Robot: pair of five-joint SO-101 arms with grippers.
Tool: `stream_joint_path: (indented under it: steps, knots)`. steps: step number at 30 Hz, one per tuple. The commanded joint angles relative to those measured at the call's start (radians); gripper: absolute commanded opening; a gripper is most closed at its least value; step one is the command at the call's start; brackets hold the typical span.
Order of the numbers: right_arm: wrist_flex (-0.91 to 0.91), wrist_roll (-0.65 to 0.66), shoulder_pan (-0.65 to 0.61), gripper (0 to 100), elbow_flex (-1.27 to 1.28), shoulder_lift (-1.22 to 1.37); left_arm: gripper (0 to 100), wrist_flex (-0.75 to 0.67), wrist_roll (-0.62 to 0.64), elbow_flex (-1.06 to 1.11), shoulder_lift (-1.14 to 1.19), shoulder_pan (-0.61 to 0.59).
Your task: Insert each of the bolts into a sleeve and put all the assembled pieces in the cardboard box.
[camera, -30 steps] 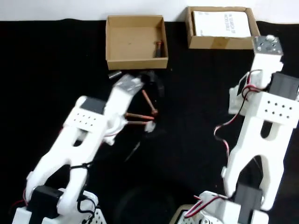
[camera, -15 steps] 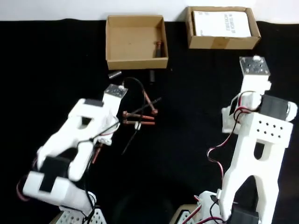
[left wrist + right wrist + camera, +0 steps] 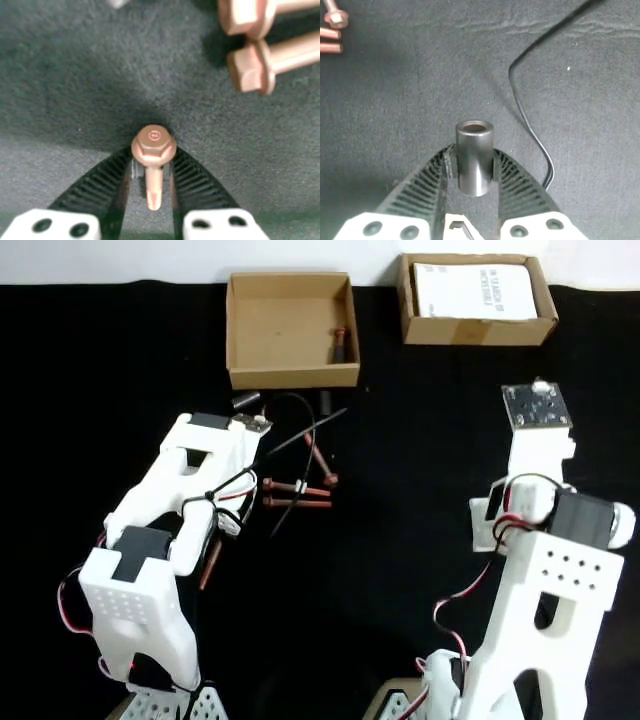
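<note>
My left gripper is part open around a copper bolt, not yet closed on it, with its hex head up toward the camera. In the high view that bolt shows beneath the folded left arm. My right gripper is shut on a dark sleeve with its open end facing up. Three loose bolts lie mid-table, and two sleeves lie in front of the cardboard box. Inside the box lies one assembled piece.
A second box with a paper sheet stands at the back right. A thin black cable snakes across the loose bolts and is also in the right wrist view as cable. The right arm rises at the right side.
The left arm has pulled back from the bolt pile toward its base and its gripper is part open around a bolt. The right arm's wrist has swung left and nearer.
</note>
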Motion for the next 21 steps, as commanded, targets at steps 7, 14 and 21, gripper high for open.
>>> stream_joint_path:
  steps: [7,14,21]
  knots:
    - [0.019,0.0,-0.054,0.8,0.139,-0.143,1,-0.015,-0.006,0.058,0.018,-0.002]
    - [0.09,0.0,-0.183,0.8,0.295,-0.329,1,-0.031,-0.005,0.084,-0.031,-0.002]
    - [0.001,-0.262,-0.401,0.8,0.443,-0.542,1,-0.239,-0.005,0.481,-0.565,0.001]
